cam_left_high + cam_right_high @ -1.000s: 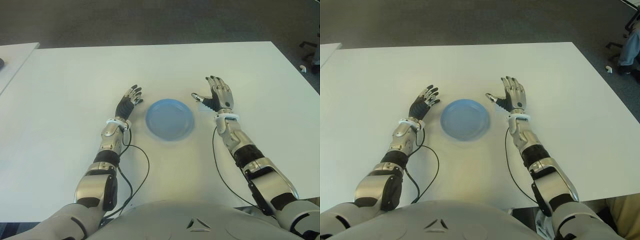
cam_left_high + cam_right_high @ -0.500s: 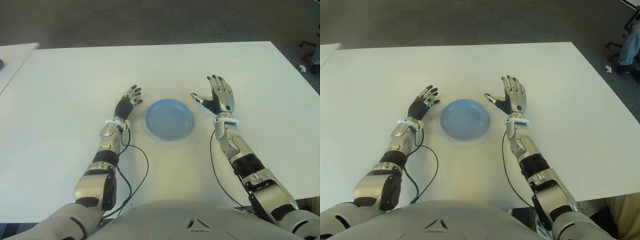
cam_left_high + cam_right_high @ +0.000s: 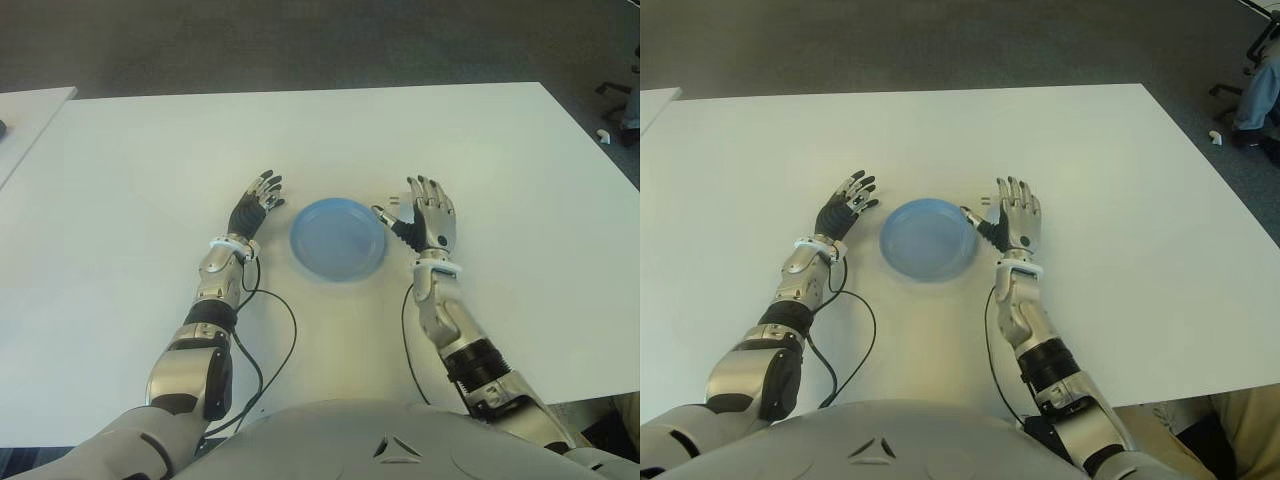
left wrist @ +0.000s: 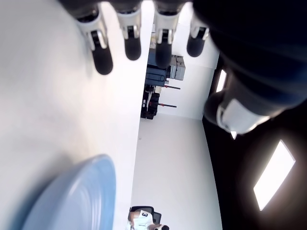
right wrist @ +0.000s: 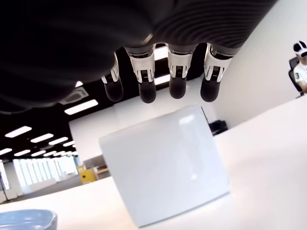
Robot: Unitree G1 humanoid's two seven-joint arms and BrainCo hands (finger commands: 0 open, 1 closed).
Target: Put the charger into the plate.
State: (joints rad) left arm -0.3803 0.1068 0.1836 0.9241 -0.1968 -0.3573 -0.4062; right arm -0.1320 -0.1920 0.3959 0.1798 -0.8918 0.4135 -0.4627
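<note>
A blue plate (image 3: 338, 238) lies on the white table (image 3: 150, 150) between my two hands. The charger (image 5: 163, 167) is a white cube; in the right wrist view it stands on the table just beyond my right hand's fingertips, untouched. From the head only its small prong end (image 3: 984, 200) shows, between thumb and fingers, by the plate's right rim. My right hand (image 3: 412, 208) is open, fingers spread, palm facing the charger. My left hand (image 3: 258, 198) shows left of the plate, open and holding nothing.
A second white table (image 3: 30, 110) stands at the far left. A chair base and a person's trouser leg show past the table's right end. Black cables (image 3: 285, 320) run from both forearms over the table near me.
My right hand has moved left toward the plate and slightly closer to me, staying open. The left hand and the plate have not moved.
</note>
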